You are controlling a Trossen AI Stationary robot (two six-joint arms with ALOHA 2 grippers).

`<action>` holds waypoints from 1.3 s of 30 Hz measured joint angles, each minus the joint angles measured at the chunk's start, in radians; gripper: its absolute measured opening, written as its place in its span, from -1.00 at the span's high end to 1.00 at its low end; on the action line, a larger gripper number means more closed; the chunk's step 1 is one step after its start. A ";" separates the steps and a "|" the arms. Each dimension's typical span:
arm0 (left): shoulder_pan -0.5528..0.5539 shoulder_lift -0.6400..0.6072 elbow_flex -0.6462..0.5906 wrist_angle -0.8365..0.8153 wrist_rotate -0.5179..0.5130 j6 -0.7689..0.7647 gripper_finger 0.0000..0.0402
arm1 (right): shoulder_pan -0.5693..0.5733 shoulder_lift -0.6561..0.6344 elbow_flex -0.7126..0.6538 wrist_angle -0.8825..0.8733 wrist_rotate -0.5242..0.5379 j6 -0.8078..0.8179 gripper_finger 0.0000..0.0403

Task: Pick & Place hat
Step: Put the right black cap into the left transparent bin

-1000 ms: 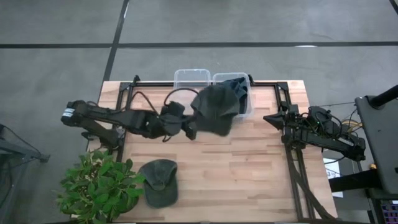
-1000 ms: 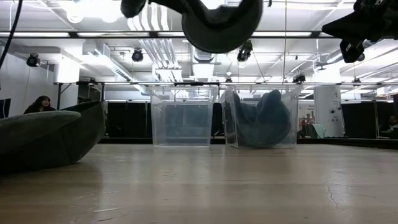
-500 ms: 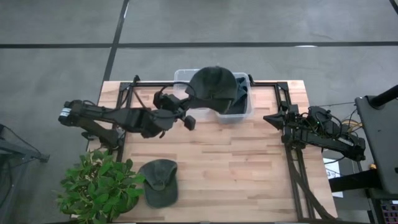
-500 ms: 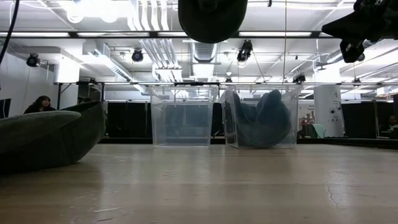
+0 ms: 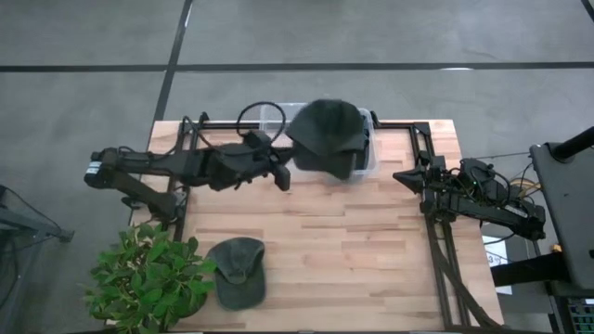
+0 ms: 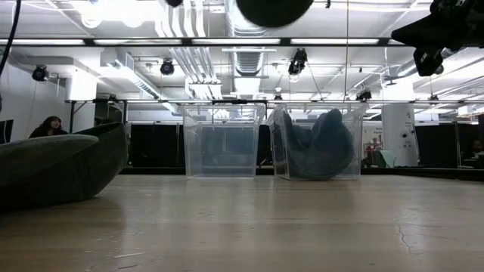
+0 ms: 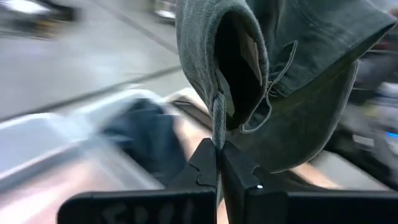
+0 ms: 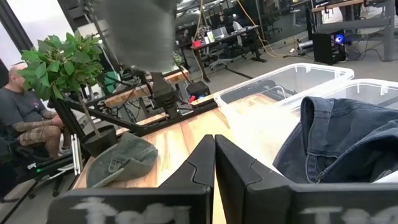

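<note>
Left tool holding hat above bins, right bin holding denim

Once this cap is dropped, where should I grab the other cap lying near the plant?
Probably pinch the brim of the cap on the table, coming straight down from above. It lies flat, crown down; the brim edge is thin like the strap the left gripper pinches on the held cap.

The right gripper has its fingers pressed together. At two o'clock, dark denim clothing fills a clear bin. At ten, a green hat lies on the wooden table, a leafy plant beyond; a blurred grey hat hangs at eleven.
</note>
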 joint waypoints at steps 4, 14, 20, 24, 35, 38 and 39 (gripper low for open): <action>0.044 0.000 0.000 0.115 0.288 0.019 1.00 | 0.000 0.000 0.000 0.000 0.000 0.000 0.96; 0.115 0.002 0.000 0.348 0.698 -0.076 1.00 | 0.000 0.000 0.000 0.000 0.001 0.000 0.96; 0.118 0.002 0.000 0.522 0.842 -0.122 1.00 | 0.000 0.000 0.000 0.000 0.001 -0.001 0.96; 0.114 0.002 0.000 0.570 0.863 -0.147 1.00 | 0.000 0.000 0.000 0.000 0.001 -0.001 0.96; 0.113 0.002 0.000 0.465 0.846 -0.181 1.00 | 0.000 0.000 0.000 0.000 0.001 0.000 0.96; 0.114 0.006 0.000 0.270 0.761 -0.225 1.00 | 0.000 0.000 0.000 0.000 0.002 0.000 0.96; 0.115 0.011 0.000 0.213 0.727 -0.245 1.00 | 0.000 0.000 0.000 0.000 0.002 0.000 0.96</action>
